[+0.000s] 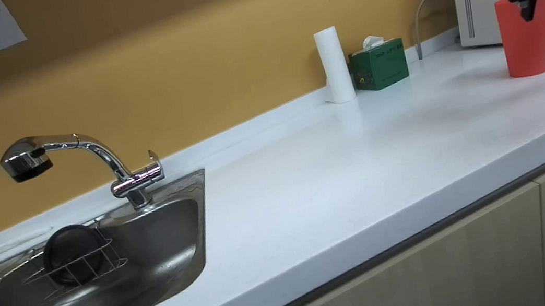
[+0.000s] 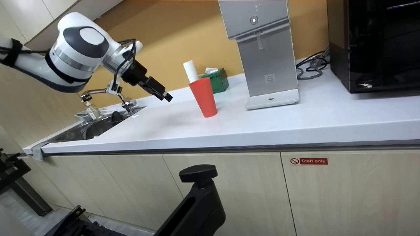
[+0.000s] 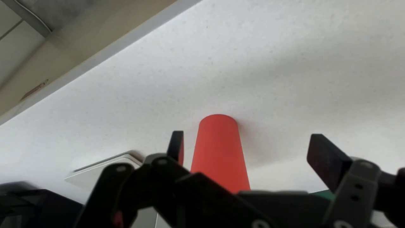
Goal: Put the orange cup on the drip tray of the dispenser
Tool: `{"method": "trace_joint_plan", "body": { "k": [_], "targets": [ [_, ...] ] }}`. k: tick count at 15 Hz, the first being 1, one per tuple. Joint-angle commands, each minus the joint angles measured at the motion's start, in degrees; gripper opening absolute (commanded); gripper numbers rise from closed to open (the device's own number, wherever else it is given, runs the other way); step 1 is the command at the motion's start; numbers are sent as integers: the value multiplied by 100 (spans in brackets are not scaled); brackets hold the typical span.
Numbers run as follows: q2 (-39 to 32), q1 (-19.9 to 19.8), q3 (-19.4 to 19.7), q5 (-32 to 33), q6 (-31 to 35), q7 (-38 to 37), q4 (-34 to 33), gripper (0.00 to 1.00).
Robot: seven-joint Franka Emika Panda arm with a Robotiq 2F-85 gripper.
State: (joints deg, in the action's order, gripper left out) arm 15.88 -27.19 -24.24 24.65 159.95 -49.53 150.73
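Observation:
The orange cup (image 1: 526, 43) stands upright on the counter; it also shows in an exterior view (image 2: 204, 98) and the wrist view (image 3: 220, 142). The dispenser (image 2: 270, 62) is a tall grey-white box, with its low white drip tray (image 2: 272, 100) at its foot. The tray's corner shows in the wrist view (image 3: 104, 169). My gripper (image 2: 166, 96) is open and empty, apart from the cup on the sink side, near its upper half. In the wrist view the cup appears between the fingers (image 3: 248, 147), nearer the left finger. Its rim is hidden there by the gripper.
A white cylinder (image 1: 336, 65) and a green tissue box (image 1: 379, 66) stand by the wall behind the cup. A black microwave (image 2: 377, 46) stands beyond the dispenser, with cables (image 2: 313, 65) between. A sink (image 1: 176, 223) with a faucet (image 1: 110, 158) lies at the counter's far end.

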Motion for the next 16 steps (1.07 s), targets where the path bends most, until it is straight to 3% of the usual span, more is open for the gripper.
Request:
{"method": "trace_joint_plan", "body": {
  "k": [1, 4, 9, 16],
  "targets": [
    [-34, -86, -46, 90, 85, -124, -24, 100],
    [-305, -436, -220, 366, 490, -565, -181, 100],
    [-571, -1610, -1011, 1732, 1230, -1840, -442, 100],
    [-1011, -2965, -2187, 4176, 900, -3755, -1316, 100]
  ]
}}
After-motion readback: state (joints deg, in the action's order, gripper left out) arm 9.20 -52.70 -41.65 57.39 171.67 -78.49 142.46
